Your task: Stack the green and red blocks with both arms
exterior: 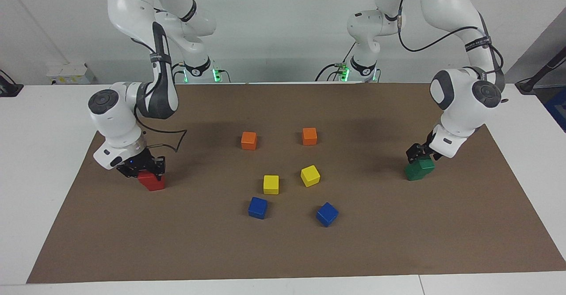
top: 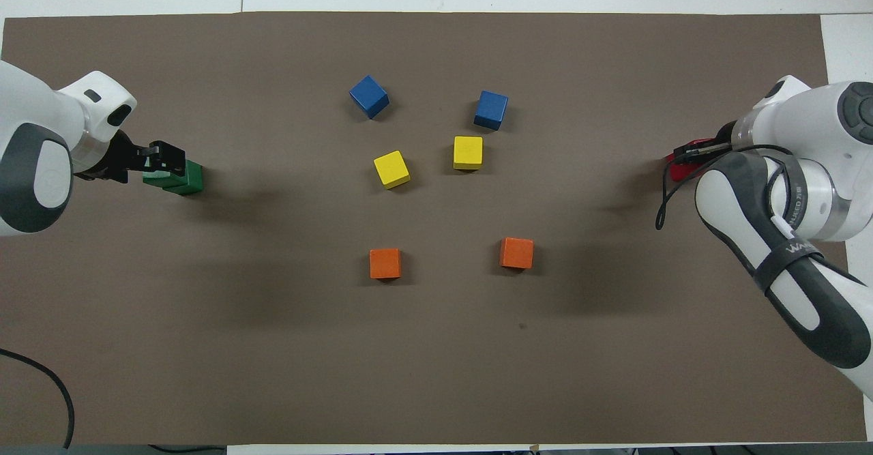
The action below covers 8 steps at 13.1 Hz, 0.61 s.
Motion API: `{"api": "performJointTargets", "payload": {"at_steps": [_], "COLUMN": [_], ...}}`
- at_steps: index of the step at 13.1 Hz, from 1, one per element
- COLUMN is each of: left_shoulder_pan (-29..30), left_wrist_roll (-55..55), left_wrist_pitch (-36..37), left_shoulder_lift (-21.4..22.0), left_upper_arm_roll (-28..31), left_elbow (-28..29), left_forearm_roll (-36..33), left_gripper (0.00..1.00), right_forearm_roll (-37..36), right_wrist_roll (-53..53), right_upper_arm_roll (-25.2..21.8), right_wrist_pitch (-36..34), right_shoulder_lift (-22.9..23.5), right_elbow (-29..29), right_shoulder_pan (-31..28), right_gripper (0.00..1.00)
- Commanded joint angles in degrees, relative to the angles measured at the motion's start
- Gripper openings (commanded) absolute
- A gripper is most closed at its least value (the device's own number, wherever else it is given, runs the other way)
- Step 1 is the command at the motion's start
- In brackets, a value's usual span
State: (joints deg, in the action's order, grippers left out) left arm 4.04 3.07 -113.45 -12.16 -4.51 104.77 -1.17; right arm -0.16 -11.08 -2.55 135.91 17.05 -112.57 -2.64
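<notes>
Facing view: at 3 o'clock on the brown mat (exterior: 398, 250), one green cube sits on another. This green stack (exterior: 419, 170) has its upper cube turned a little askew. The left gripper (exterior: 418, 154) hangs just above it, holding nothing; it is open, but how wide I cannot tell. At 9 o'clock the red stack (exterior: 152, 181) also looks two cubes high. The right gripper (exterior: 148, 167) is down on its top cube, and I cannot tell whether it grips. Both stacks look built; what remains, by my reading, is for the arms to clear away.

Overhead view: the green stack (top: 176, 177) is at 9 o'clock, with the left gripper (top: 160, 158) beside it. At 3 o'clock the right arm hides most of the red stack (top: 674, 168). Orange cubes (top: 385, 263), yellow cubes (top: 391, 169) and blue cubes (top: 369, 96) cluster mid-mat, well apart from both stacks, blocking nothing.
</notes>
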Motion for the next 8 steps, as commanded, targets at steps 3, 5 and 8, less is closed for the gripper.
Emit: {"api": "performJointTargets", "payload": {"at_steps": [3, 5, 8], "left_shoulder_pan": [-1.9, -2.0, -2.1], "left_wrist_roll": [-0.2, 0.2, -0.1], "left_wrist_pitch": [13.2, 16.1, 19.1], "left_shoulder_lift": [10.0, 13.6, 15.0], "left_upper_arm_roll": [0.2, 0.2, 0.2], "left_elbow": [1.0, 1.8, 1.8], "left_forearm_roll": [0.6, 0.6, 0.6], "left_gripper": [1.0, 1.0, 1.0], "right_forearm_roll": [1.0, 1.0, 1.0], "right_wrist_roll": [0.1, 0.1, 0.4], "right_upper_arm_roll": [0.4, 0.4, 0.4], "right_wrist_pitch": [0.8, -3.8, -17.1], "right_shoulder_lift": [0.1, -1.7, -4.6], "right_elbow": [-0.2, 1.7, 9.2], "right_shoulder_pan": [-0.3, 0.0, 0.3], "right_gripper": [1.0, 1.0, 1.0]}}
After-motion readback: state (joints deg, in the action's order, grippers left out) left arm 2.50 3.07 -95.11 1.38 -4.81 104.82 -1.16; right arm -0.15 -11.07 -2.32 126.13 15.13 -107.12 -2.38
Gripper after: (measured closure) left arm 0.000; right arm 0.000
